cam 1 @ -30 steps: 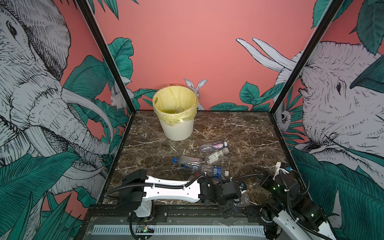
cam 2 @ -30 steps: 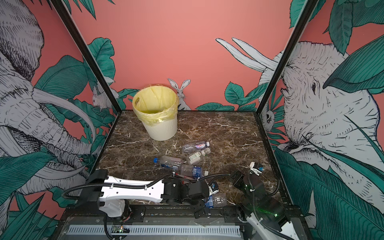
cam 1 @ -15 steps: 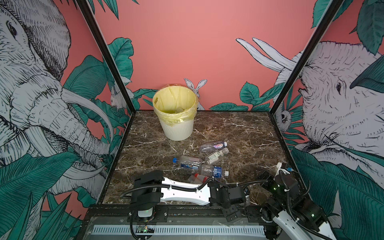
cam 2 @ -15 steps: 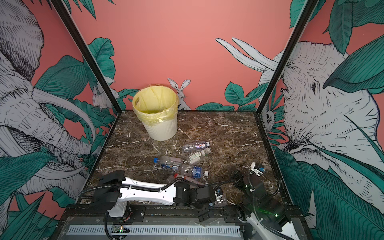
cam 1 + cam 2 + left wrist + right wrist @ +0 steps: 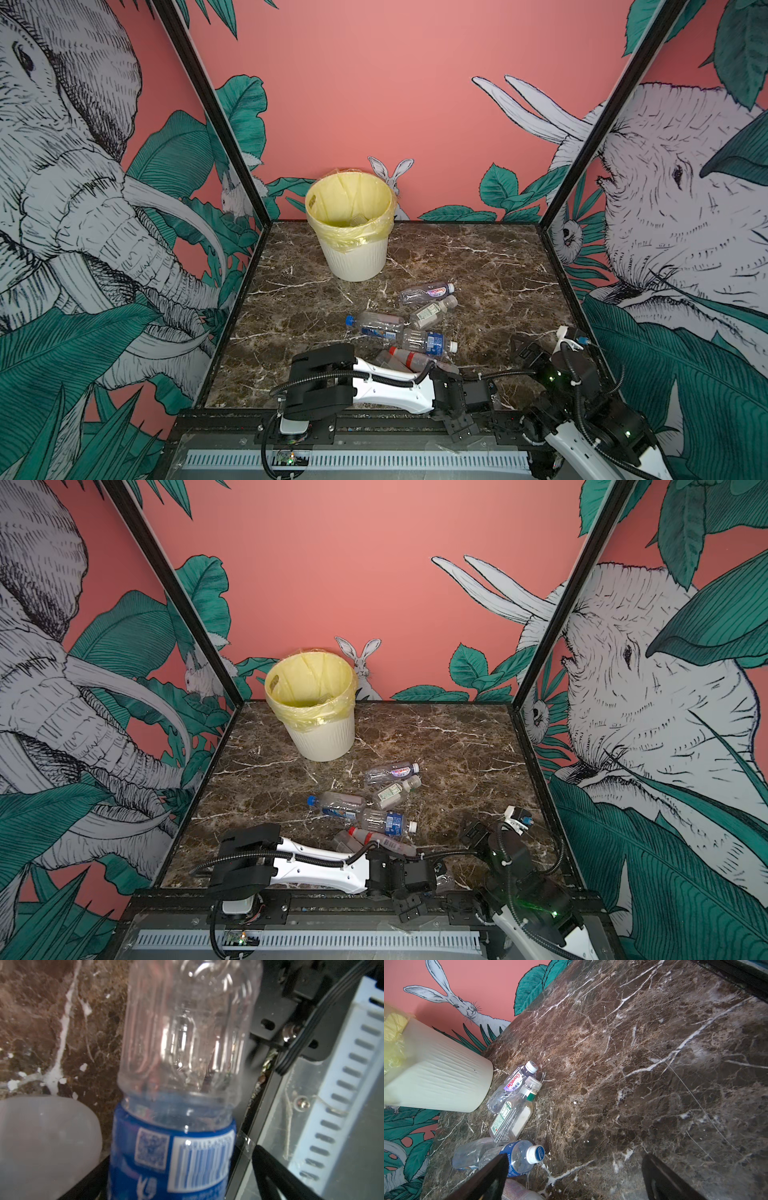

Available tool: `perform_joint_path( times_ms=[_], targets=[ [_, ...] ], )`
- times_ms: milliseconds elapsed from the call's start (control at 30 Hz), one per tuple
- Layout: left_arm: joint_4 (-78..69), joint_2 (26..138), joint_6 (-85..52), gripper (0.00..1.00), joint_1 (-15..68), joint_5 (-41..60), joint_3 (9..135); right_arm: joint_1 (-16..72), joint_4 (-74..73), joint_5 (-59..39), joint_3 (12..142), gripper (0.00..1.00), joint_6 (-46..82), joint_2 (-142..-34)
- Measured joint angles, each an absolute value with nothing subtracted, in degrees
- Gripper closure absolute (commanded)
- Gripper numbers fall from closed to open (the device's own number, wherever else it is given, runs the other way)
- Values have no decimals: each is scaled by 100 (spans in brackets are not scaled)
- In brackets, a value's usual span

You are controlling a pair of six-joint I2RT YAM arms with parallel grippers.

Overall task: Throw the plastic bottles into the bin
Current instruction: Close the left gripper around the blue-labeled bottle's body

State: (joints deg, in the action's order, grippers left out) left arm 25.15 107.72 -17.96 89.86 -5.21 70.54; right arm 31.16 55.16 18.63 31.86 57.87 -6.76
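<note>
The cream ribbed bin (image 5: pixel 353 259) with a yellow bag stands at the back of the marble table. Several plastic bottles lie in a loose heap mid-table: a purple-labelled one (image 5: pixel 428 291), a blue-capped one (image 5: pixel 374 325), a blue-labelled one with a white cap (image 5: pixel 519 1156) and a red-capped one (image 5: pixel 409 359). My left gripper (image 5: pixel 176 1182) is low at the table's front edge. A clear bottle with a blue label (image 5: pixel 182 1043) lies between its open jaws, with a gap on one side. My right gripper (image 5: pixel 573 1178) hangs open and empty over bare marble to the right of the heap.
A blurred whitish thing (image 5: pixel 41 1140) lies beside the blue-labelled bottle in the left wrist view. The black frame rail and a slotted white strip (image 5: pixel 342 1084) run just in front of the table's front edge. Printed walls close in three sides.
My left gripper has sunk toward the front edge, onto the bottle there. The right arm and the heap have not moved.
</note>
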Motion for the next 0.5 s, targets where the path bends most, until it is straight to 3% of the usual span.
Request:
perform_joint_path(
  times_ms=[300,500],
  targets=[
    [2383,10772,-1750,39,8986,-701,7122,3116,5621,2012,3188,1,5833,-563],
    [2373,10772,-1750,50,8986,-683,7122,3116,5640,2016,3188,1,5830,-554]
  ],
)
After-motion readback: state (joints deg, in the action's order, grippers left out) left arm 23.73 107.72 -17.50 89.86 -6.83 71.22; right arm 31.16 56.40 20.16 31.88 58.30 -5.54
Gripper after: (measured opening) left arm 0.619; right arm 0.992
